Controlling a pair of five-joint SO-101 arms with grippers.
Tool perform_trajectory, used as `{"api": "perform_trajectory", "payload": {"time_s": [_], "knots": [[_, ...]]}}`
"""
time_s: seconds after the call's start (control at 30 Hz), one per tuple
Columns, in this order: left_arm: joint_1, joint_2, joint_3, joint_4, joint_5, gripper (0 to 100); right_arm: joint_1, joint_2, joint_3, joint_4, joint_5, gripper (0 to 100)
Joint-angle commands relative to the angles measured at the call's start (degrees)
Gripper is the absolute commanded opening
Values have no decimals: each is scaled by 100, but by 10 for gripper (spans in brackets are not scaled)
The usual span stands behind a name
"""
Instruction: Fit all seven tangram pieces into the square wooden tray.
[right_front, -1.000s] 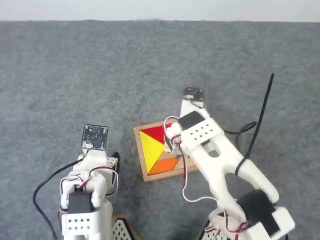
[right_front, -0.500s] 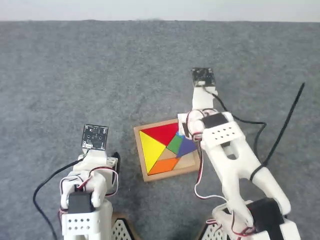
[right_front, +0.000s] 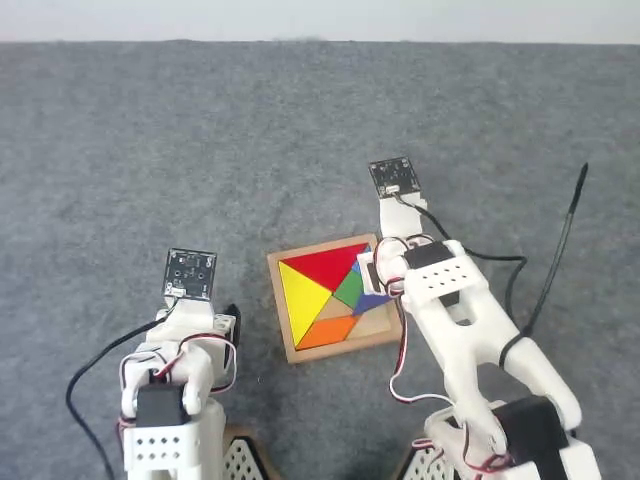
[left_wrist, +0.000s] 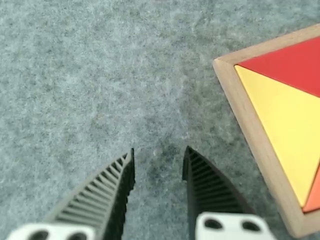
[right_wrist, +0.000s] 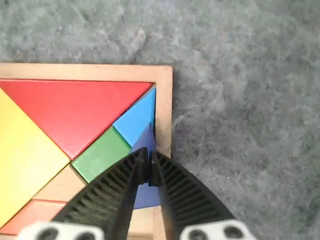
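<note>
A second ago the right arm lay across the right half of the square wooden tray (right_front: 279, 305) and hid it. It then swung out past the tray's far right corner, and now it has drawn back a little, so its right claw (right_wrist: 146, 152) stands over the right edge of the tray. That move uncovers pieces we could not see before.

The red piece (right_front: 322, 267), yellow piece (right_front: 300, 297) and orange piece (right_front: 330, 330) sit where they were. Beside them show the green piece (right_front: 349, 288), a blue piece (right_wrist: 136, 120), a patch of bare wooden tray floor and the purple piece (right_wrist: 146, 195) against the right wall.

The right claw is narrowed to a sliver, with nothing visibly caught between its tips, directly above the purple piece. We cannot tell whether it presses on it or whether the piece lies fully flat.

The left claw (left_wrist: 157, 160) is only partly open and empty, low over the grey counter (right_front: 150, 150) just beside the tray's left corner.

We judge all seven pieces are now in the tray, with only the seating of the purple one in doubt.
</note>
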Motion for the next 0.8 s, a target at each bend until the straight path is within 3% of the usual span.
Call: {"api": "perform_trajectory", "payload": {"time_s": [0.0,0.33,0.77], "knots": [[9,-158,-48,53,-35,153,22,-286,0,-84,62,6],[9,-158,-48,53,-35,153,-505,-365,536,-40,70,6],[9,-158,-48,53,-35,153,-312,-365,158,875,53,6]]}}
